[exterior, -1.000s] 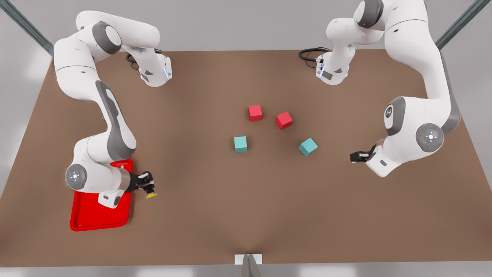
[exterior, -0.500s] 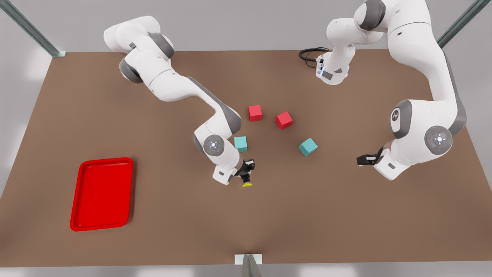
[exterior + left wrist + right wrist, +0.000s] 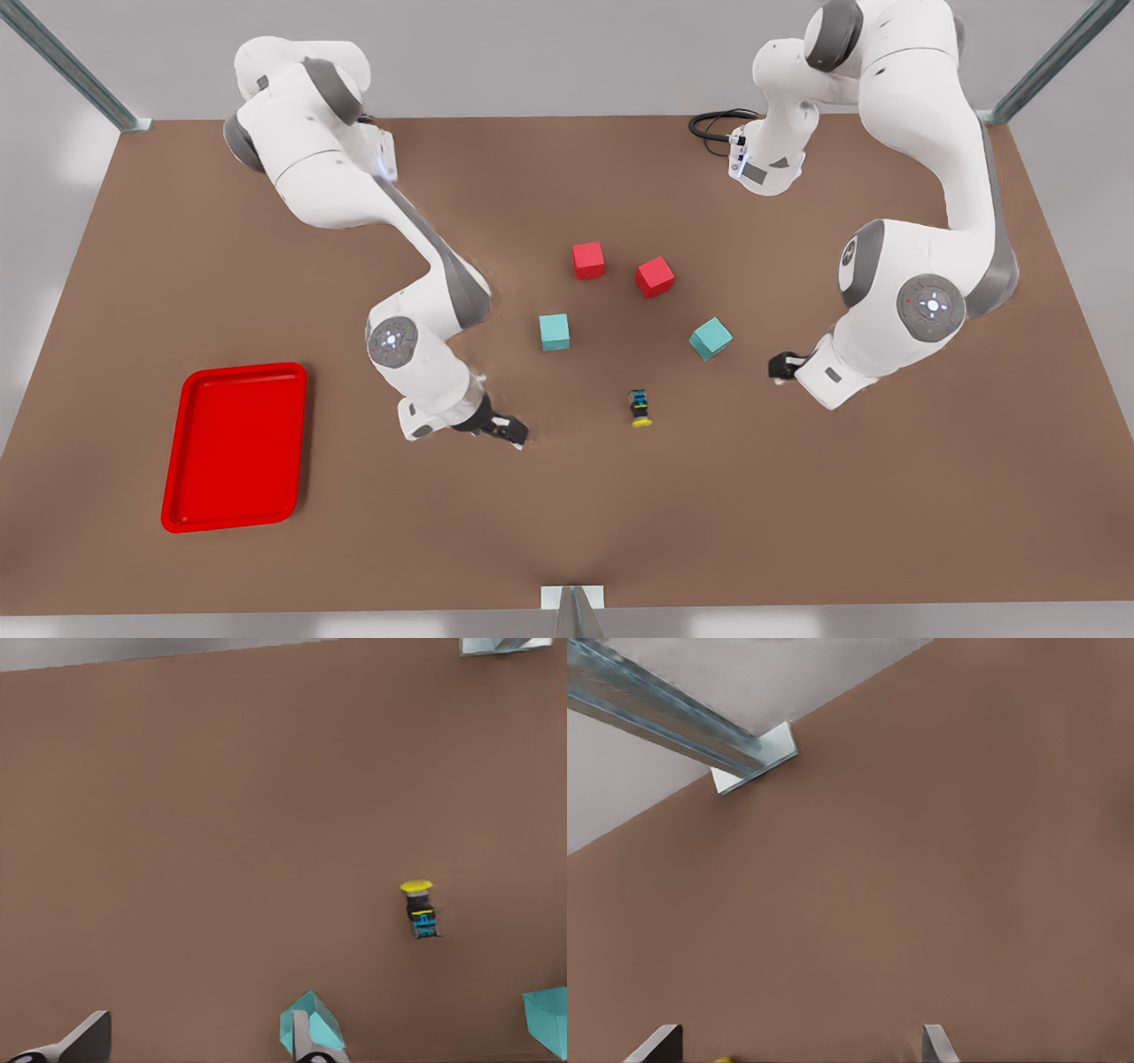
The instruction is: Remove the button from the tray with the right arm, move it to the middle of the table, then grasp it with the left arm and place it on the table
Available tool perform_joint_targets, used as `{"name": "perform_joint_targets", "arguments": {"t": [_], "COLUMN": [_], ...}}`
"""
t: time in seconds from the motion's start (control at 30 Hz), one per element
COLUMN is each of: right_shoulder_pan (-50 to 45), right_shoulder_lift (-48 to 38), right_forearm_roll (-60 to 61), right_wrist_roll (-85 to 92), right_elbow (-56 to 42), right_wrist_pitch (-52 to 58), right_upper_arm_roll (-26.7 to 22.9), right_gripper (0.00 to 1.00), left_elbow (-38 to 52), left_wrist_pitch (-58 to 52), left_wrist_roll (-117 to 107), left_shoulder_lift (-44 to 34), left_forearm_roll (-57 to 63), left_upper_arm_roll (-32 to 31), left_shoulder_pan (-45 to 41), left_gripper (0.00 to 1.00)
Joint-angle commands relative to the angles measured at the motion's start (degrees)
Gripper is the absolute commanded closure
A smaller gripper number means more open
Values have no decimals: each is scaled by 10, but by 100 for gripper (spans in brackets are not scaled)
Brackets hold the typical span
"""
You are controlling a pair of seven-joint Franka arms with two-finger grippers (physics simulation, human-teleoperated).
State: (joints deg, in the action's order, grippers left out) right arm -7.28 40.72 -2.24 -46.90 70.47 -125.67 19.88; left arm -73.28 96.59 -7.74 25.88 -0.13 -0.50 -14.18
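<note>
We find the button (image 3: 640, 409) lying on its side on the table (image 3: 354, 549), near the middle, touched by neither gripper. The red tray (image 3: 235, 447) is bare and sits well behind the right gripper (image 3: 512, 434). That gripper is well above the table with the button a short way off beyond its fingertips. In the right wrist view its fingers (image 3: 937, 1041) are spread wide with nothing between them.

The left gripper (image 3: 780, 365) hangs on the button's other side, farther off. Its fingers (image 3: 306, 1043) are also spread and empty. A teal cube (image 3: 312, 1023) sits just beside one fingertip, and the button (image 3: 420, 908) lies ahead of the gripper, past that cube.

We judge the carry to the middle done, with the left arm's grasp not yet made. The button looks small, light and rigid (a hard plastic part, by its look). Being so light, it would likely skid or roll if one finger touched it first. The round yellow cap would give the pads poor purchase. We would close on the flat sides of the dark boxy body, with the fingers set across its long axis. The teal cube beside the left gripper stands close to the approach, so we would lift clear of it first.
</note>
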Motion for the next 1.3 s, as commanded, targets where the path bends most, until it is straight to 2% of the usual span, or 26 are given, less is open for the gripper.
{"name": "perform_joint_targets", "arguments": {"t": [0.0, 0.07, 0.17, 0.2, 0.23, 0.27, 0.37, 0.5, 0.57, 0.63, 0.7, 0.73, 0.77, 1.27], "right_shoulder_pan": [112, 210, 251, 222, 132, 103, 103, 107, 108, 112, 108, 107, 108, 99], "right_shoulder_lift": [-65, -170, -189, -200, -227, -242, -232, -225, -222, -215, -212, -212, -211, -199], "right_forearm_roll": [-26, -74, -60, -54, 7, 22, 41, 29, 20, 23, 20, 20, 22, 24], "right_wrist_roll": [284, 439, 432, 443, 492, 527, 500, 559, 559, 566, 559, 558, 556, 556], "right_elbow": [35, 35, 34, 35, 36, 41, 33, 36, 31, 30, 31, 31, 32, 30], "right_wrist_pitch": [261, 387, 404, 430, 447, 444, 405, 344, 336, 332, 333, 330, 336, 330], "right_upper_arm_roll": [16, 17, 23, -9, -137, -185, -180, -179, -179, -180, -179, -179, -179, -178], "right_gripper": [0, 0, 0, 0, 0, 0, 0, 0, 0, 0, 0, 0, 0, 0], "left_elbow": [11, 8, 6, 5, 9, 9, 11, 6, 6, 3, -52, -100, -107, -121], "left_wrist_pitch": [45, 62, 62, 75, 88, 105, 145, 252, 264, 264, 273, 330, 345, 359], "left_wrist_roll": [-144, -256, -338, -347, -383, -415, -467, -452, -453, -453, -455, -458, -459, -452], "left_shoulder_lift": [16, 38, 61, 66, 80, 90, 127, 191, 208, 206, 179, 160, 164, 199], "left_forearm_roll": [0, 4, 36, 36, 36, 36, 36, 32, 32, 33, 37, 37, 37, 69], "left_upper_arm_roll": [0, 1, 1, 1, 1, 1, 1, 1, 1, 1, 1, 1, 1, 2], "left_shoulder_pan": [-38, -105, -147, -153, -154, -156, -161, -159, -173, -182, -199, -200, -204, -197], "left_gripper": [0, 0, 0, 0, 0, 0, 0, 0, 0, 0, 0, 0, 0, 0]}}
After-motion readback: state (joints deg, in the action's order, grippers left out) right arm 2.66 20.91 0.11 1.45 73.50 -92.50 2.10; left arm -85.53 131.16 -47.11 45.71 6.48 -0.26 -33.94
